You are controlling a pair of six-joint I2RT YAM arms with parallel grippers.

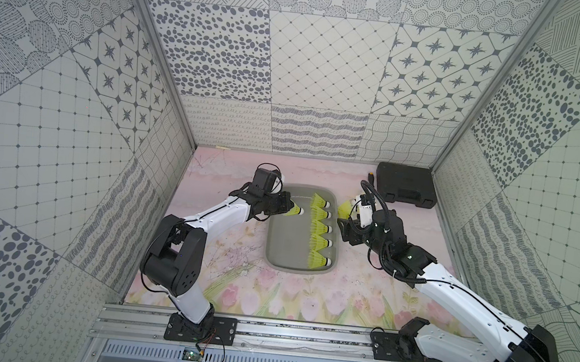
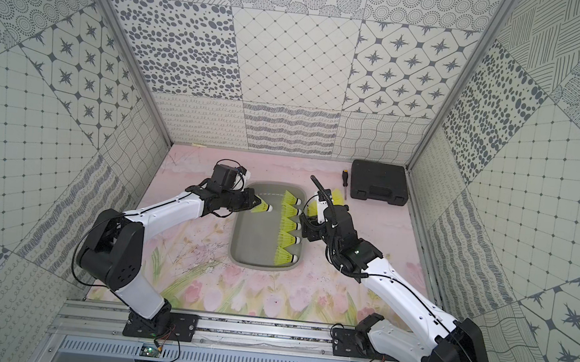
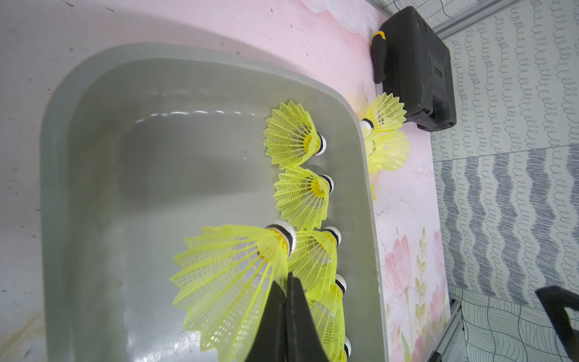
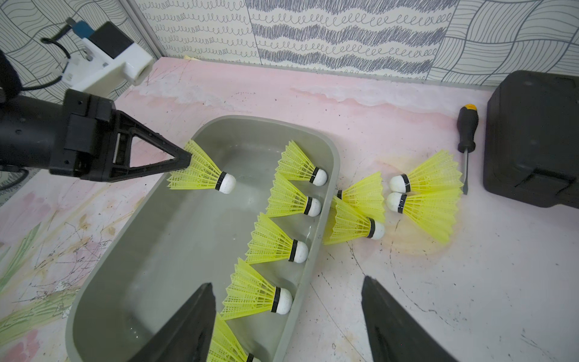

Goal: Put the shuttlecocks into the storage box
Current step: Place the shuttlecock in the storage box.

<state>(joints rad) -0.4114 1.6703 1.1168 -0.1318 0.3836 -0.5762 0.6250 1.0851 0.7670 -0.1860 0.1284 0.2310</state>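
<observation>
Your left gripper point(image 1: 287, 207) is clamped on a shuttlecock point(image 1: 294, 210) above the box point(image 1: 286, 246), mid-frame in a top view; your right gripper point(image 4: 288, 282) gapes wide, empty.

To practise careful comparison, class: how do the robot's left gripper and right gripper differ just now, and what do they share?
The left gripper is shut, the right gripper open. The left gripper pinches a shuttlecock by its skirt; the right gripper holds nothing. The left gripper reaches in over the tray's left side; the right gripper hangs over its right rim. Both have black, tapering fingers.
</observation>
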